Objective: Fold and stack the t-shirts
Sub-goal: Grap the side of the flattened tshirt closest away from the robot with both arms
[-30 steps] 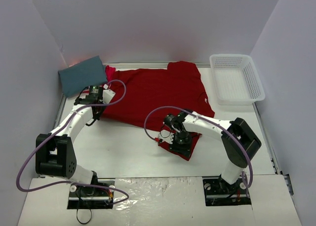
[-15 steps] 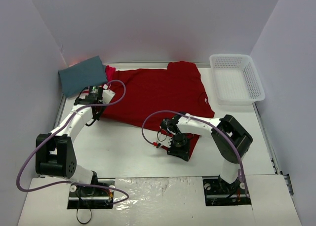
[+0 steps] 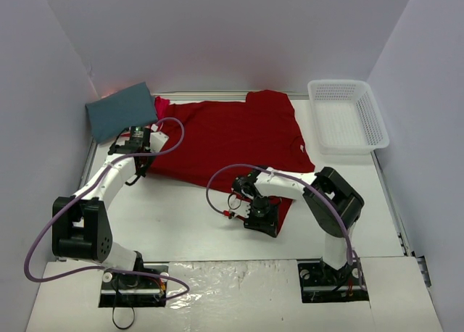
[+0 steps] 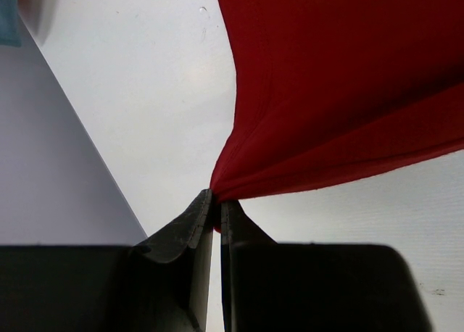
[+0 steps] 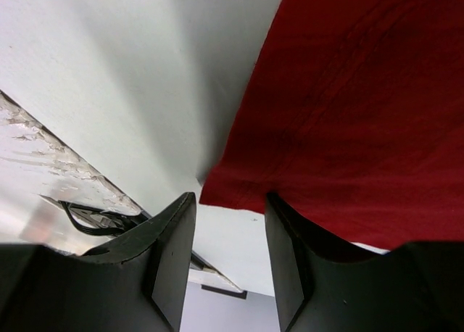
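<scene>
Deep red t-shirt (image 3: 232, 140) spread on bench (image 3: 181, 216), left of basket (image 3: 378, 122). Soft, light, limp: likely sags, so grip corners. Left hand (image 4: 216, 205) clenched on corner farthest from basket. Right hand (image 5: 228, 205) released, straddling hem corner nearer basket.

The left arm (image 3: 109, 174) and right arm (image 3: 296, 180) are white with black joints. Purple cables (image 3: 178, 133) loop beside them, and the jaws are black.
</scene>
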{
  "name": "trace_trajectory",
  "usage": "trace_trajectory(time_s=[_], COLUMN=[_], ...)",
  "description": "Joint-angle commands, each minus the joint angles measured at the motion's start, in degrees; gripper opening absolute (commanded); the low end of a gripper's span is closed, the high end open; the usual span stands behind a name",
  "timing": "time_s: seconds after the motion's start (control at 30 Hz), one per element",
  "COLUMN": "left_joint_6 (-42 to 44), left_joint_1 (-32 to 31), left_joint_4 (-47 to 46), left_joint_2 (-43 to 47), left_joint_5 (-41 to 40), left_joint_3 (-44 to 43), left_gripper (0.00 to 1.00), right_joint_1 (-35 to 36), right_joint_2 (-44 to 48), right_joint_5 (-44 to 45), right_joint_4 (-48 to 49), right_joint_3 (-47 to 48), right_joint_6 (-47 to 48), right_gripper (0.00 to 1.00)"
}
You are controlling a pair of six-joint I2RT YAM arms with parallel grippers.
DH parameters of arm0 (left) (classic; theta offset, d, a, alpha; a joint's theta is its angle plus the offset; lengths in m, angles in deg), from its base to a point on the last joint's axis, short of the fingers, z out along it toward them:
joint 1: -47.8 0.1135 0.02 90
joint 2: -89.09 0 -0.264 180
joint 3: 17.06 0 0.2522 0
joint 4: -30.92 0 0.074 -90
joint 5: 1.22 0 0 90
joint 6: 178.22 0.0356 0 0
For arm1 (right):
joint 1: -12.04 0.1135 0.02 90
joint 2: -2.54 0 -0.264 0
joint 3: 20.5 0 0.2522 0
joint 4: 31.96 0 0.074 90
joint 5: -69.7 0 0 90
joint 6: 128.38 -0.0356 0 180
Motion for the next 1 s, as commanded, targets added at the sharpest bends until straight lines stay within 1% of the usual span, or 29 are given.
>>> trace_trajectory(time_s=[0.0, 0.23, 0.33, 0.37, 0.4, 0.47, 0.67, 0.73, 0.97], left_joint_6=[-0.79, -0.70, -0.61, -0.61, -0.53, -0.52, -0.35, -0.35, -0.35], left_joint_1=[0.53, 0.62, 0.53, 0.61, 0.62, 0.62, 0.62, 0.62, 1.05], left_joint_4=[-0.60, -0.60, -0.60, -0.69, -0.60, -0.78, -0.87, -0.87, -0.87], left_joint_2=[2.27, 2.36, 2.36, 2.27, 2.36, 2.36, 2.53, 2.88, 3.32], left_joint_5=[-0.70, -0.34, -0.34, -0.34, -0.26, -0.26, 0.09, 0.36, 1.06], left_joint_3=[0.33, 0.42, 0.60, 0.68, 0.69, 0.77, 1.13, 1.21, 1.48], left_gripper=[0.02, 0.02, 0.02, 0.02, 0.02, 0.02, 0.02, 0.02, 0.02], right_joint_1=[0.73, 2.05, 2.75, 3.19, 3.37, 3.81, 4.07, 4.16, 5.48], right_joint_2=[-1.88, -3.29, -3.73, -3.99, -4.34, -4.87, -6.19, -6.46, -7.07], right_joint_5=[1.83, 3.06, 3.33, 3.42, 3.76, 3.68, 3.68, 3.59, 3.42], right_joint_4=[0.26, 1.05, 1.58, 1.76, 1.84, 1.93, 2.28, 2.46, 2.90], right_joint_3=[1.19, 2.51, 2.78, 2.69, 2.69, 2.86, 3.13, 3.22, 3.48], right_joint_6=[-1.07, -3.45, -4.59, -4.94, -5.12, -5.65, -6.44, -6.70, -8.02], right_gripper=[0.40, 0.40, 0.38, 0.37, 0.33, 0.29, 0.23, 0.23, 0.17])
